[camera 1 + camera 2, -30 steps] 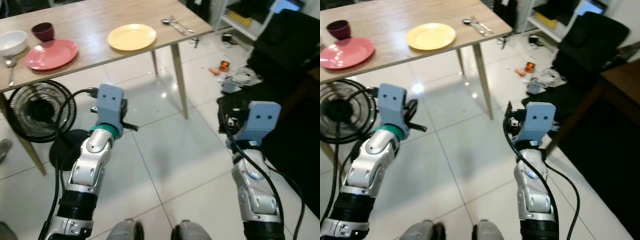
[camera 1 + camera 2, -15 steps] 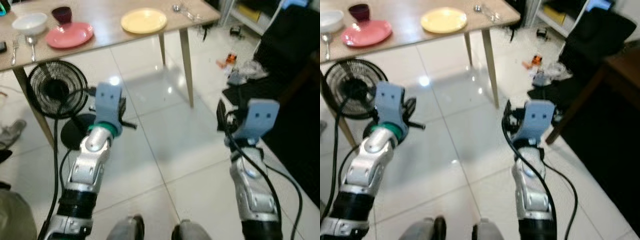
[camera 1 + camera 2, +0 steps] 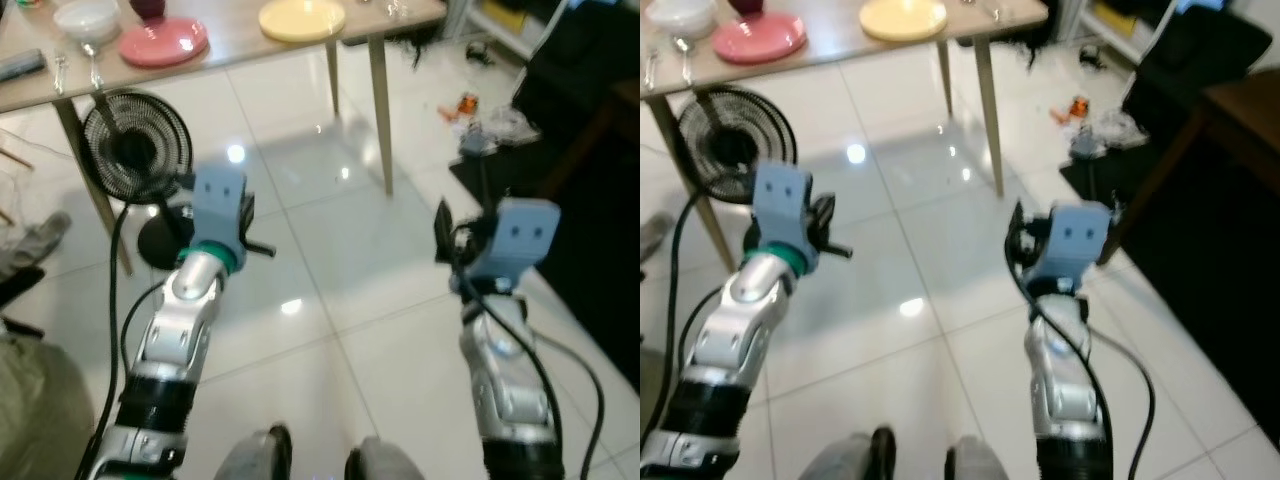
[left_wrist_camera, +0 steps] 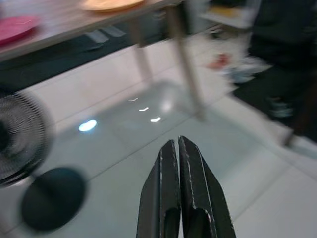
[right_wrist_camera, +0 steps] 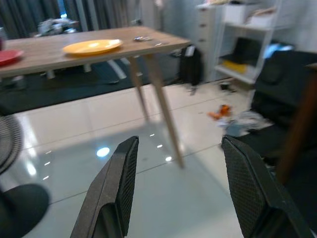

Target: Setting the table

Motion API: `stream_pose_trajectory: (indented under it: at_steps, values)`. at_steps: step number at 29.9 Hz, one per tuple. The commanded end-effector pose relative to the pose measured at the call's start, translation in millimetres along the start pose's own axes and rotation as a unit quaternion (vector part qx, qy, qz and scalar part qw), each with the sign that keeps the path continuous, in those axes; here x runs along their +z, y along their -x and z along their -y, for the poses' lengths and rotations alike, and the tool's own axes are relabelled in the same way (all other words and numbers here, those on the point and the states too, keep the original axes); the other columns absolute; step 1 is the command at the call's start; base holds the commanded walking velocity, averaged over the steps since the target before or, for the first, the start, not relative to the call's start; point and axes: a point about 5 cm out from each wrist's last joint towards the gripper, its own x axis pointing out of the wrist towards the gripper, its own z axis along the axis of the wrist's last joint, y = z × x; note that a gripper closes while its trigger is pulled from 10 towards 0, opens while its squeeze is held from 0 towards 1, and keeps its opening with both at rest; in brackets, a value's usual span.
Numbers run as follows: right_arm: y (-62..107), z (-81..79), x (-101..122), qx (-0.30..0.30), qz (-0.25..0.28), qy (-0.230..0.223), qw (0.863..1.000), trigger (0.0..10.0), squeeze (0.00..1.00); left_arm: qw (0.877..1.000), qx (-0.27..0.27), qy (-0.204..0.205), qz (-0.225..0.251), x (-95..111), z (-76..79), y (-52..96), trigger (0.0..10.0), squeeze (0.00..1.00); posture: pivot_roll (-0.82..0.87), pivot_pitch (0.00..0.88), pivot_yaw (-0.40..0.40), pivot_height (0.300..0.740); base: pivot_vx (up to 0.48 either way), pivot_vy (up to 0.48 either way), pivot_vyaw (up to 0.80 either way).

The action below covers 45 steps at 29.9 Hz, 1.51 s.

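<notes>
Both arms were raised over white tile floor [image 3: 330,260], well back from the table [image 3: 230,55]. My left gripper [image 4: 181,191] had its fingers pressed together, holding nothing; my right gripper [image 5: 181,191] had its fingers spread wide, also empty. The table's near edge ran across the top of the head view, with a leg [image 3: 380,120] at its right corner and another [image 3: 90,180] on the left. On it: yellow plate [image 3: 302,18] close to the near edge, pink plate [image 3: 164,41], white bowl [image 3: 87,18], spoon [image 3: 93,66]. A fan [image 3: 135,150] stood under the left end. Open tile lay between me and the table; clutter [image 3: 485,130] and a dark chair [image 3: 590,60] crowded the right side.
</notes>
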Motion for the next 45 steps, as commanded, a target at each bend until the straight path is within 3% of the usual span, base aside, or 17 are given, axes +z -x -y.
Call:
stream_pose_trajectory:
  at_steps: [1,45]
  values:
    - [2.8,-0.7,-3.3,-0.003,-0.006,-0.003,1.0,10.0,0.0,1.0,0.003,-0.006,-0.008,-4.7,-2.3,1.0,10.0,0.0,-0.09,0.0,0.084,0.74,-0.315,0.0,0.0]
    - [6.0,5.3,-5.7,-0.012,-0.01,0.007,1.0,10.0,0.0,1.0,-0.013,-0.003,-0.007,-6.1,5.6,-3.6,10.0,0.0,-0.12,0.0,0.095,0.74,-0.313,0.0,0.0]
